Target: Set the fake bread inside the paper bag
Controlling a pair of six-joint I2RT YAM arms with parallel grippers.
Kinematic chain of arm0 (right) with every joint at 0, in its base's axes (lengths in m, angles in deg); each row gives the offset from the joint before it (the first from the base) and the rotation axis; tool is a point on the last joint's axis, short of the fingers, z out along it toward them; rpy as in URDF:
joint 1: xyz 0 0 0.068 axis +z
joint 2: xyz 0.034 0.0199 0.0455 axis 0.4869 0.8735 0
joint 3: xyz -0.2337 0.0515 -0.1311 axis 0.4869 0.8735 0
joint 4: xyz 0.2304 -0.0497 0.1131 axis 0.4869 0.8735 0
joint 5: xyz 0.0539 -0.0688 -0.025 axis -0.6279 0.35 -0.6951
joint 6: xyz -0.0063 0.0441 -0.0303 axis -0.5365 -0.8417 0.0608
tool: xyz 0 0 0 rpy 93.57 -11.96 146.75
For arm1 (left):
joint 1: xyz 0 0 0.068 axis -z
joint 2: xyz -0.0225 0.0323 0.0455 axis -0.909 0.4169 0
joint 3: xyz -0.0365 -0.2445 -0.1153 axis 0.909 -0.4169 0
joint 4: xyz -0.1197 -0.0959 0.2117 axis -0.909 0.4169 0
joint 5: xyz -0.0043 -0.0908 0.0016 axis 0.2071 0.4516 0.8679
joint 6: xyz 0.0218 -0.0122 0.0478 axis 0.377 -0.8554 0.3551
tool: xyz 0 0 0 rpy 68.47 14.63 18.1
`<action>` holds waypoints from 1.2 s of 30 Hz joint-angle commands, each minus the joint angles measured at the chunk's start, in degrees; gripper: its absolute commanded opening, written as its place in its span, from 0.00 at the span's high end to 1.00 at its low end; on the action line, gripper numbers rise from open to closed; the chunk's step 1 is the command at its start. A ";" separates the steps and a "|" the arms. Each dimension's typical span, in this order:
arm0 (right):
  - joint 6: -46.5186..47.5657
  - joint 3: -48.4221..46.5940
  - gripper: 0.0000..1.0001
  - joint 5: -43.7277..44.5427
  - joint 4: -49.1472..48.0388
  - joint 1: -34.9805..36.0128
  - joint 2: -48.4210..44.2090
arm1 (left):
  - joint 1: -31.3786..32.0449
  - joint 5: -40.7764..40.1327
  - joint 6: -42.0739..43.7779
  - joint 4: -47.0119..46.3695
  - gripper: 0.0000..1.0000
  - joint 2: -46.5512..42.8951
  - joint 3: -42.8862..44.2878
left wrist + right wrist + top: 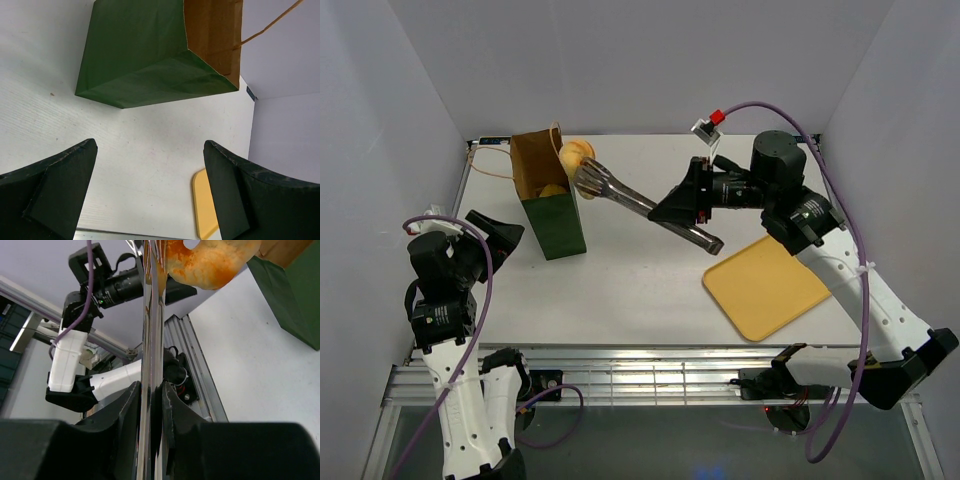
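The right claw (660, 212), just right of centre in the overhead view, is clenched around the middle of a pair of long metal tongs (650, 208). Its own camera shows the two black fingers (125, 412) squeezed against either side of the shiny blades. From there the tongs run up and to the left. Their scalloped tips meet a round piece of fake bread (576, 155), golden with an orange-brown patch. I can't tell how firmly the tips pinch it. That bun hangs off the counter (640, 280), right beside the upper right corner of the paper bag (555, 225)'s open mouth, touching or nearly touching the rim.

The bag stands upright in the upper left part of the view, dark green outside and brown inside, with a thin cord handle looping off to the left. A second yellowish piece (552, 190) shows inside its mouth.

The left claw (498, 232) hangs at the left, near the bag's base, with its fingers (55, 195) spread wide and nothing between them. It faces the bag's green wall without touching it.

A flat yellow tray (770, 285) lies on the counter at the lower right, well apart from the bag.
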 commanded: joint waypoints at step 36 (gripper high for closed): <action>-8.60 -26.92 0.92 5.90 -15.22 8.50 33.05 | 0.17 -3.98 0.39 -2.14 0.02 -1.01 0.13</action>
